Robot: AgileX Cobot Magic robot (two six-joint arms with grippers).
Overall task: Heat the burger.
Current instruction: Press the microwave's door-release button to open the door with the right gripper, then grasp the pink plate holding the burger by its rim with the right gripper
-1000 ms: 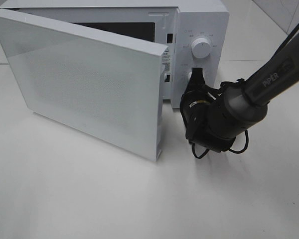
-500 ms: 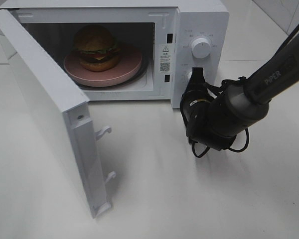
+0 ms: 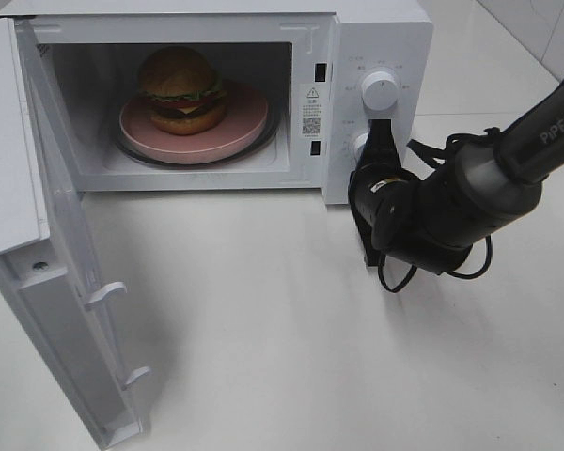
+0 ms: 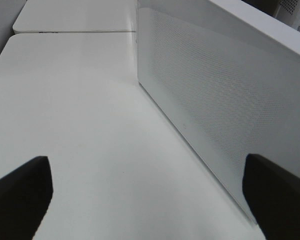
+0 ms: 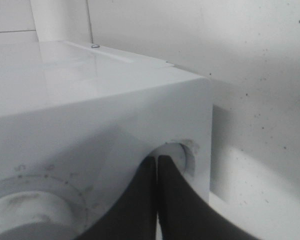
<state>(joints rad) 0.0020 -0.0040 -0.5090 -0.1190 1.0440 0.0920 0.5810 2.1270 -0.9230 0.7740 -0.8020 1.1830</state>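
The burger [image 3: 180, 89] sits on a pink plate [image 3: 249, 122] inside the white microwave [image 3: 376, 42], whose door [image 3: 38, 216] stands wide open to the left. My right gripper [image 3: 381, 132] is shut and empty, its tips against the lower round button [image 3: 361, 143] of the control panel, below the upper dial [image 3: 380, 90]. The right wrist view shows the shut fingertips [image 5: 156, 160] at that button [image 5: 180, 150]. My left gripper [image 4: 147, 165] is open and empty over the table, beside the outer face of the door [image 4: 225, 100]; it is out of the high view.
The open door reaches out to the table's front left edge. The right arm [image 3: 508, 160] and its cables lie to the right of the microwave. White table [image 3: 291, 357] spreads in front.
The microwave door has swung from nearly shut to wide open, baring the burger and plate. My right gripper has stayed at the lower button while its arm shifted a little to the right.
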